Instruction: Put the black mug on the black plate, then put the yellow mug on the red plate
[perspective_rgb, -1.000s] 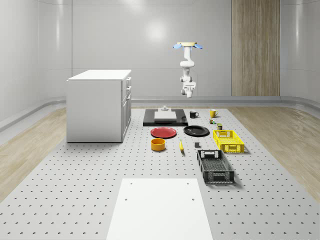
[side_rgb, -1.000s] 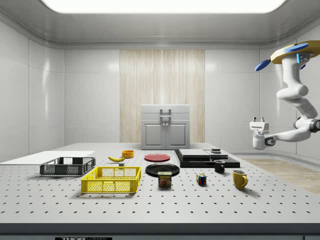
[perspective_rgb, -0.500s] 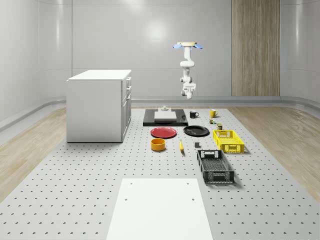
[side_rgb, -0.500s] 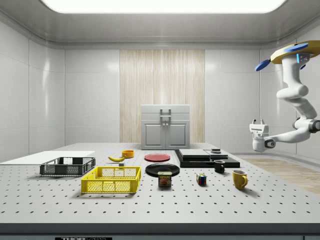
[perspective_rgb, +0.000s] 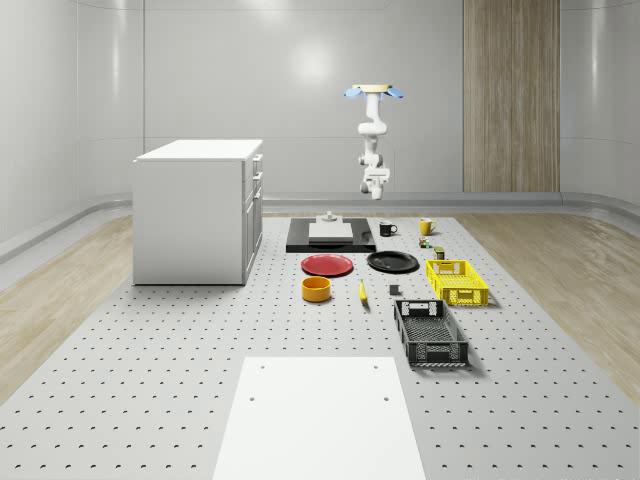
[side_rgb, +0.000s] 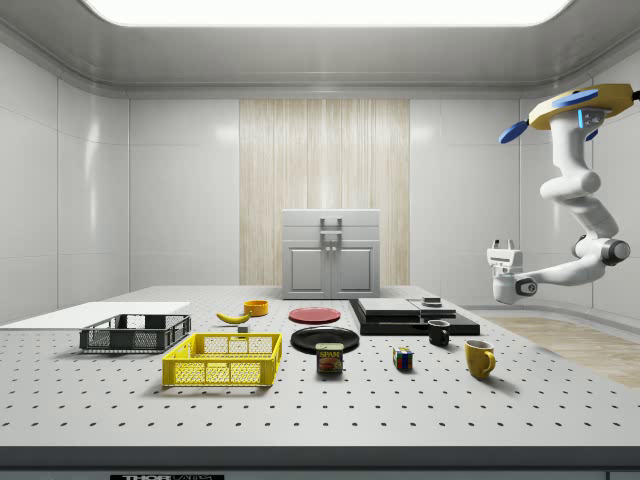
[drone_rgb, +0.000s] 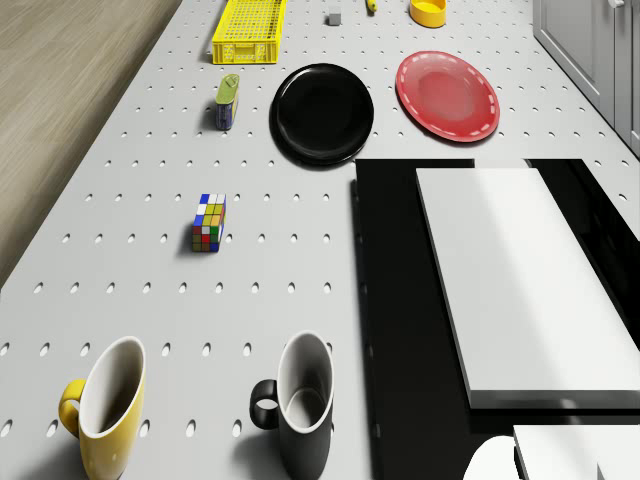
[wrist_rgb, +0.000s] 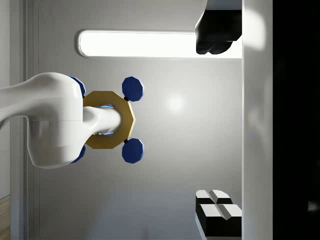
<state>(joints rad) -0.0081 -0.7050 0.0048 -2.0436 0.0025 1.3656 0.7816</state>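
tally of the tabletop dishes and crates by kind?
Mugs: 2 (black mug, yellow mug)
Plates: 2 (black plate, red plate)
Bowls: 1 (yellow bowl)
Crates: 2 (yellow crate, black crate)
Total: 7

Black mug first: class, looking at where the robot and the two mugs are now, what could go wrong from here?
1. The black mug and yellow mug stand side by side; reaching for one could knock the other.
2. The black mug sits right beside the black slab, leaving little room for the hand on that side.
3. The hand points up, high beside the table with the drone hovering; it must turn over and descend first.
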